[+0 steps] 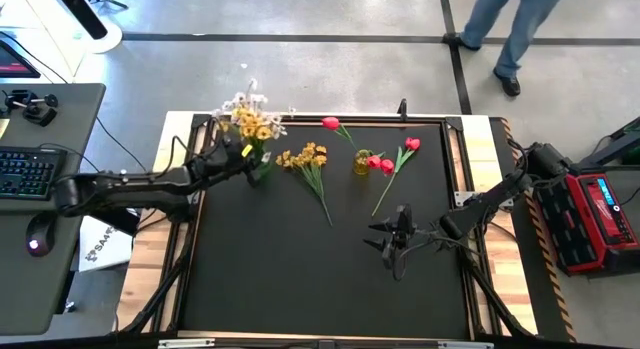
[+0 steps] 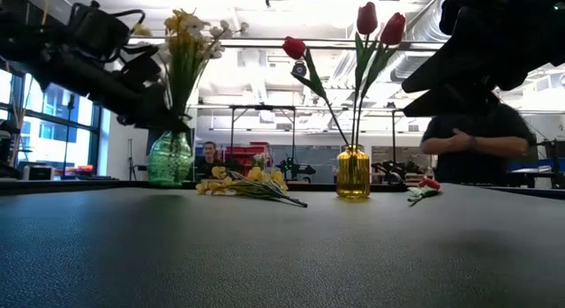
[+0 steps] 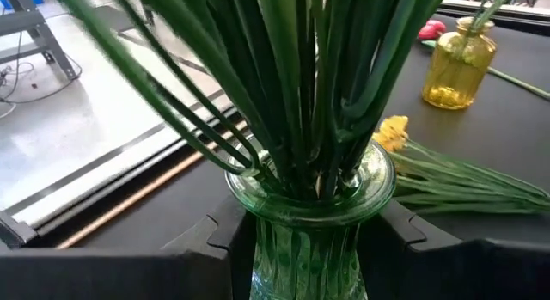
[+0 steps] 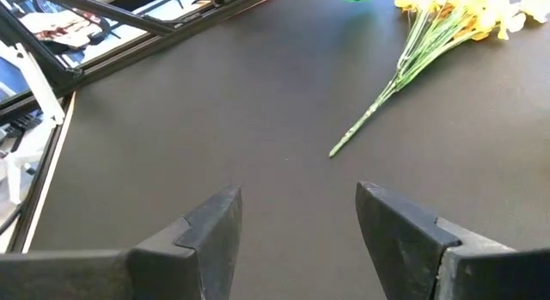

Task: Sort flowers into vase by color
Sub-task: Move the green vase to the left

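A green glass vase (image 3: 305, 248) holds yellow and white flowers (image 1: 250, 119), with my left gripper (image 3: 305, 240) shut on it at the table's far left (image 1: 240, 159). A bunch of yellow flowers (image 1: 308, 161) lies flat on the table beside it. A yellow vase (image 2: 353, 171) holds three red tulips (image 2: 366, 17). Another red tulip (image 1: 411, 144) lies on the table to its right. My right gripper (image 4: 296, 223) hangs open over bare table at the right (image 1: 400, 239), with nothing between its fingers. My left gripper pinches the green vase's neck just below the rim (image 3: 262, 240), one finger (image 3: 225, 235) on each side. The fingers come nearly level from the table's left. The vase stands upright with its base close over the table; whether it touches the table I cannot tell.
The near half of the table (image 1: 300, 279) has free room. A person (image 2: 477, 140) stands beyond the far edge. A desk with a keyboard (image 1: 30, 169) stands left of the table, and a red case (image 1: 600, 214) to the right.
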Robot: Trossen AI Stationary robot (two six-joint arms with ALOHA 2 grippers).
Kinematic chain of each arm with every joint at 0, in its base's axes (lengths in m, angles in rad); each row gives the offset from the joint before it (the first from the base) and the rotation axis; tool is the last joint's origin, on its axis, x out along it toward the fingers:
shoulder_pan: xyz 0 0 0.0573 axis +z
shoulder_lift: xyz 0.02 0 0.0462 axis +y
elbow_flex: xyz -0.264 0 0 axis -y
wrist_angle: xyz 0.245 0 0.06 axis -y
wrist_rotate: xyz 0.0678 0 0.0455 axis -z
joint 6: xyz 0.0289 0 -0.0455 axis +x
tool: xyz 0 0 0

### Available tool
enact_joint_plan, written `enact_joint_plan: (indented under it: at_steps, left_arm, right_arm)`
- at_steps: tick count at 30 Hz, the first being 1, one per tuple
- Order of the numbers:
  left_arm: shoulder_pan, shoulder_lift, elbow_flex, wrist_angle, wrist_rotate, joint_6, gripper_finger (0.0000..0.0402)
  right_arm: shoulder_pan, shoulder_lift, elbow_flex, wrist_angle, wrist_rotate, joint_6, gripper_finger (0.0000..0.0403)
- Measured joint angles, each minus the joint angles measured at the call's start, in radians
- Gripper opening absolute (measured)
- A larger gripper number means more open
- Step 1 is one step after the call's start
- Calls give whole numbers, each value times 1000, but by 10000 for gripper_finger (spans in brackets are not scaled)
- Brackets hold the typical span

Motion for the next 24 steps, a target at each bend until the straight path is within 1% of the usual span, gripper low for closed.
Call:
enact_joint_plan:
  at_steps: [5, 8, 10, 17, 24]
  left_arm:
    - [-68, -37, -37, 8, -85, -34, 125]
    - [-87, -43, -58, 41, -120, -36, 126]
    - [-89, -43, -70, 73, -123, -46, 135]
    - [-89, -43, -72, 76, -114, -62, 173]
    - [-89, -42, -72, 102, -100, -70, 181]
  right_arm:
    - [0, 0, 0, 0, 0, 17, 211]
    - [0, 0, 0, 0, 0, 17, 211]
    - [0, 0, 0, 0, 0, 17, 211]
    - [0, 0, 0, 0, 0, 17, 211]
    - [0, 0, 0, 0, 0, 9, 211]
